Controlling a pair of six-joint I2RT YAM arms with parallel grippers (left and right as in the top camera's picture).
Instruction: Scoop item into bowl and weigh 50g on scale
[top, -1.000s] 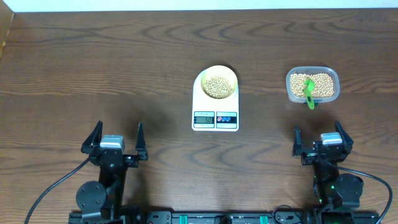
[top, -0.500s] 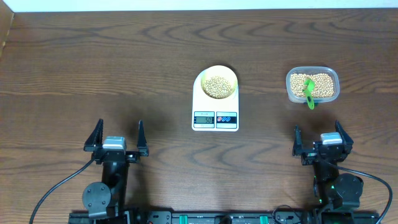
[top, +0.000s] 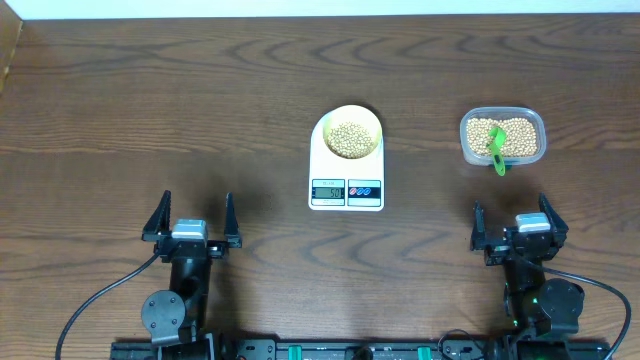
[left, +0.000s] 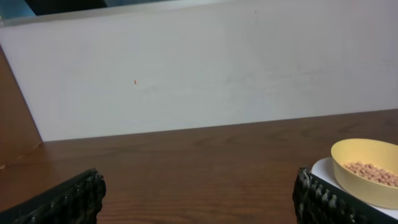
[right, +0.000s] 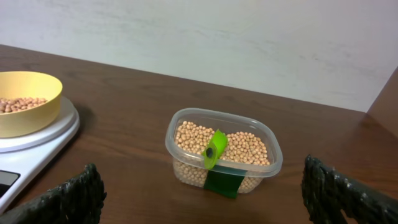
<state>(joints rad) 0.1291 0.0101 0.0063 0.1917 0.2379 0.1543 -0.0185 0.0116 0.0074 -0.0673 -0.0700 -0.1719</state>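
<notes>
Jaws gape empty, left and right; green scoop (right: 214, 151), seemingly propped, sits in tub (right: 177, 163) beside scale (top: 346, 171).

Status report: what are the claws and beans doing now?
Open, empty: left claw, right claw. On scale: bowl with beans. In tub: green scoop. Nothing blocking.

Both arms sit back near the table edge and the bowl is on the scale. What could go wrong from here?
1. The scale has a display too small to read, so the weight may be off target, and another scoop might overshoot.
2. The green scoop lies in the tub with its handle over the near rim. A clumsy grab could tip it and scatter beans.
3. The bowl sits at the scale's far end, so a nudge could shift it.
</notes>
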